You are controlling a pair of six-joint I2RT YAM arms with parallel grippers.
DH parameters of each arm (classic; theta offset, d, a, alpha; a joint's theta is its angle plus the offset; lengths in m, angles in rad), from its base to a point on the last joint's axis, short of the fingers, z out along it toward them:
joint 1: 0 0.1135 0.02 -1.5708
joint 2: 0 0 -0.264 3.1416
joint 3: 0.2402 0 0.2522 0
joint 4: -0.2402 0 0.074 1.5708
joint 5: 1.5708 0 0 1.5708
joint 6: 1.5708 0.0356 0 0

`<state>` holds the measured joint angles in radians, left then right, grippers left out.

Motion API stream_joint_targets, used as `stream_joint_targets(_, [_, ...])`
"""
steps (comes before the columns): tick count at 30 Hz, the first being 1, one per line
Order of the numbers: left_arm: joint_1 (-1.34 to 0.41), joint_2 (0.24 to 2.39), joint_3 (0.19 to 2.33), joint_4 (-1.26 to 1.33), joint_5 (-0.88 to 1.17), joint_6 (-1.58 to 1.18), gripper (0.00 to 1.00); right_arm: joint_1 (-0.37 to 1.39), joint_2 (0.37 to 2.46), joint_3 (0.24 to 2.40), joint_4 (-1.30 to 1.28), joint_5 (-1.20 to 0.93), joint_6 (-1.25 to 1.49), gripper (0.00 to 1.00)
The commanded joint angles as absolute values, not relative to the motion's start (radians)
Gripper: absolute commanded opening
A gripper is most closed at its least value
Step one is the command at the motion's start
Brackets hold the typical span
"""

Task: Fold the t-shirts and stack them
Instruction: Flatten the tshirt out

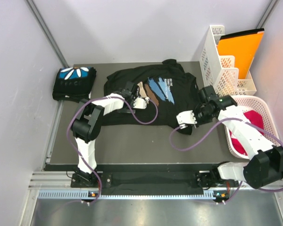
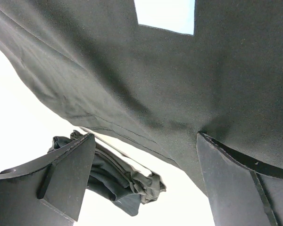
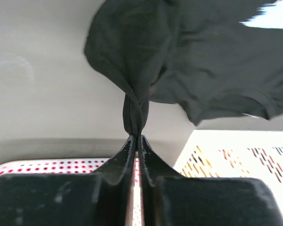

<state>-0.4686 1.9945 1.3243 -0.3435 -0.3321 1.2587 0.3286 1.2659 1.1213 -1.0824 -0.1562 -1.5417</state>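
The right claw (image 3: 135, 137) is pinching a twisted bunch of the brush-stroke t-shirt (image 1: 155, 89) at the shirt's 4 o'clock corner. Its jaws are closed tight on the cloth, probably so that edge can be lifted and carried over for a fold. The left claw (image 1: 140, 100) is standing wide over the shirt's front toward its 8 o'clock side and gripping nothing; it looks placed to take or steady the opposite part. The shirt is lying rumpled across the surface (image 1: 132, 141) toward 12 o'clock. The petal t-shirt (image 1: 74, 81) is sitting folded at 10 o'clock, likely serving as the base of the stack.
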Motion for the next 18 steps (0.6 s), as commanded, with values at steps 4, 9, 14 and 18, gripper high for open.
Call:
stream_joint_targets(4, [-0.472, 1.994, 1.348, -0.311, -0.325, 1.256, 0.93, 0.347, 1.285, 1.089, -1.046, -0.063, -1.54, 0.39])
stream_joint_targets(9, [-0.472, 1.997, 1.348, -0.307, -0.33, 1.256, 0.93, 0.334, 1.366, 1.239, -1.185, -0.241, -1.442, 0.5])
stream_joint_targets(14, [-0.472, 1.999, 1.35, -0.307, -0.328, 1.252, 0.93, 0.372, 1.408, 1.238, -1.209, -0.318, -1.424, 0.49])
stream_joint_targets(18, [-0.472, 2.002, 1.354, -0.31, -0.328, 1.255, 0.93, 0.469, 1.426, 1.158, -1.164, -0.317, -1.425, 0.48])
